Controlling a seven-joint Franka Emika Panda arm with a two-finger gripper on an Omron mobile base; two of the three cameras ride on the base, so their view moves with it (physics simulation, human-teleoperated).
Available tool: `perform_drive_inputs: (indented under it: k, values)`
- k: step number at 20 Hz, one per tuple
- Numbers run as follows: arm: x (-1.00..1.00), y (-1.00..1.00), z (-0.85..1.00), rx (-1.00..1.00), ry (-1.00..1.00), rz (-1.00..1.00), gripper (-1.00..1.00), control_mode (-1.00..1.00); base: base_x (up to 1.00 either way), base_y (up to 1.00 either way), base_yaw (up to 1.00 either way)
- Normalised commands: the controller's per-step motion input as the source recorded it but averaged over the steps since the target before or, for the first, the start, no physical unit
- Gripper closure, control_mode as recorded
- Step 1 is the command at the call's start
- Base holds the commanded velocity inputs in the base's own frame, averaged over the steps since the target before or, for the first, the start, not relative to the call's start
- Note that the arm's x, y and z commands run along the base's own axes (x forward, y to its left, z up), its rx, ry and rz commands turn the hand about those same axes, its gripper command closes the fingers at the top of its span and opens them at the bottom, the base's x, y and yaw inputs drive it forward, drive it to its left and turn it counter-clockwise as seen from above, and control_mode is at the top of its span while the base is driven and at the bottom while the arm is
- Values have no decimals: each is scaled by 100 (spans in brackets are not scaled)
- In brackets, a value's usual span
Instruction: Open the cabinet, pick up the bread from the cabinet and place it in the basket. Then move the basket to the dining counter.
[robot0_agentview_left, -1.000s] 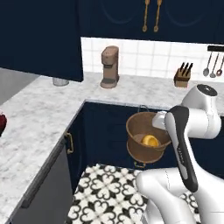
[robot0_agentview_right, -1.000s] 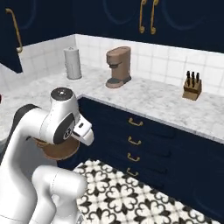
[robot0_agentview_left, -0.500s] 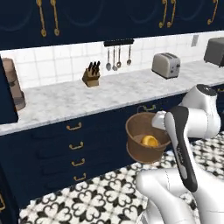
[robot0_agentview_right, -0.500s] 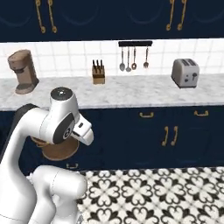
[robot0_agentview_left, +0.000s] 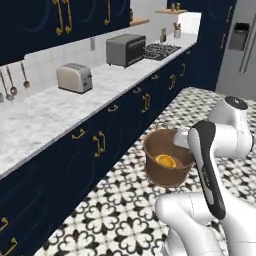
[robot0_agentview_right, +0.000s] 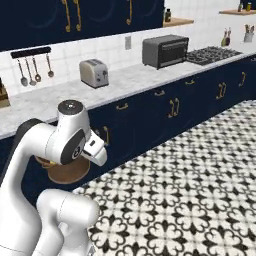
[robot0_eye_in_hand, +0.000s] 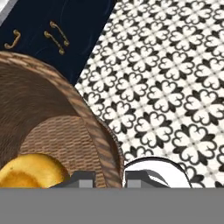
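**Hand view: hand closed on basket rim**

The hand (robot0_eye_in_hand: 109, 178) is clamped shut on the basket (robot0_agentview_left: 167, 162) wall, carrying it above the patterned floor (robot0_agentview_right: 200, 190). The bread (robot0_agentview_left: 165, 160) lies inside on the basket bottom. Navy lower cupboards (robot0_agentview_left: 100, 150) stand beside it.

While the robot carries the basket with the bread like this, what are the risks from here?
1. The gripper is shut on the rim of the basket, at one side, so the basket may tilt or slip.
2. The bread lies loose inside; a hard swing might throw it onto the tiled floor.
3. The basket hangs close to the navy lower cupboards and could bump them.
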Motion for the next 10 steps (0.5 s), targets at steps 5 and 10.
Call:
perform_drive_inputs:
  k: [5,10]
  values:
    - [0,0,0,0,0,0,100,100,3,8,-92]
    - [0,0,0,0,0,0,100,100,13,7,-89]
